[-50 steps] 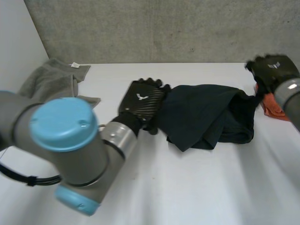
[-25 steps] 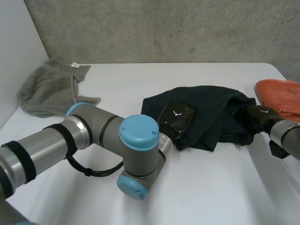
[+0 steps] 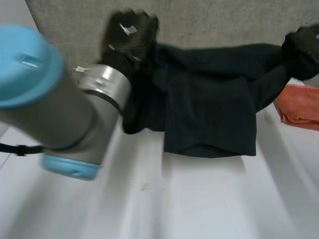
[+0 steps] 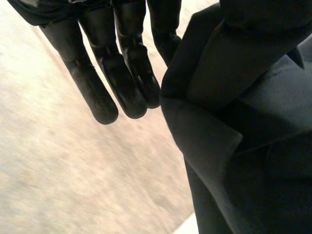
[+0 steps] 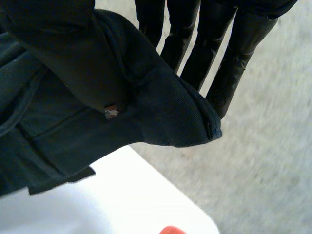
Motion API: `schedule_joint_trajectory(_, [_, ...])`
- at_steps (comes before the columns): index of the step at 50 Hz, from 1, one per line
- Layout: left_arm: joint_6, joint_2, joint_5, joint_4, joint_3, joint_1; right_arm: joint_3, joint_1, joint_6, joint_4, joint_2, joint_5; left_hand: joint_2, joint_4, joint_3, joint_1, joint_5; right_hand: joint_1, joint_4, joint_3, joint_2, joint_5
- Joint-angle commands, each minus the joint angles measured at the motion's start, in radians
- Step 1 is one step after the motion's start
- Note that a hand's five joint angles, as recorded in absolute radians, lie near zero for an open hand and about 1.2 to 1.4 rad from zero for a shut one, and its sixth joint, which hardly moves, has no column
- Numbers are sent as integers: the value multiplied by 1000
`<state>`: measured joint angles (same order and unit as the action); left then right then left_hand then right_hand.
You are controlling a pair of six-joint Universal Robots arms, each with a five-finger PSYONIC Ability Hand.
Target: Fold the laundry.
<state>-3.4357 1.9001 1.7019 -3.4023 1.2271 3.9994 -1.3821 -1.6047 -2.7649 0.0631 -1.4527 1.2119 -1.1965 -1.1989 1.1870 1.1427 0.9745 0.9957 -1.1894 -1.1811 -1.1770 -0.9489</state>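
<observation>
A dark navy garment [image 3: 209,99] hangs in the air above the white table [image 3: 199,199], stretched between my two raised hands. My left hand [image 3: 130,35] grips its upper left edge. My right hand [image 3: 304,42] grips the upper right end. In the left wrist view the fingers [image 4: 105,83] point straight while a fold of the garment [image 4: 243,122] is pinched beside them at the thumb. The right wrist view has the same grip: straight fingers [image 5: 214,53], with the garment's hem [image 5: 161,107] bunched under the thumb. The garment's lower edge hangs just over the table.
An orange cloth [image 3: 301,104] lies on the table at the right, below my right hand. My left arm [image 3: 45,99] looms large at the front left and hides the table's back left. A concrete wall [image 3: 214,22] stands behind.
Both hands have closed on the garment's ends and swung it up off the table. It now hangs spread between them instead of lying crumpled.
</observation>
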Motion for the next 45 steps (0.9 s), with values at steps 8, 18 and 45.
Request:
schedule_joint_trajectory(8, [1,-49,-37,1,118,158,132,-187,119,280,17,-28,-200,-197,209,254,247,401,-207,-215,-219,-273])
schedule_joint_trajectory(18, [-23,345,-45,-6,-89,279,130,-360,77,259,264,35,304,306,-294,-250,-256,401,-207,-215,-219,-273])
schedule_joint_trajectory(45, [282,-69,56,67,416,-74,-12,-423,54,84,318,236,742,745,-733,-689,-695,401,-207,-215,-219,-273])
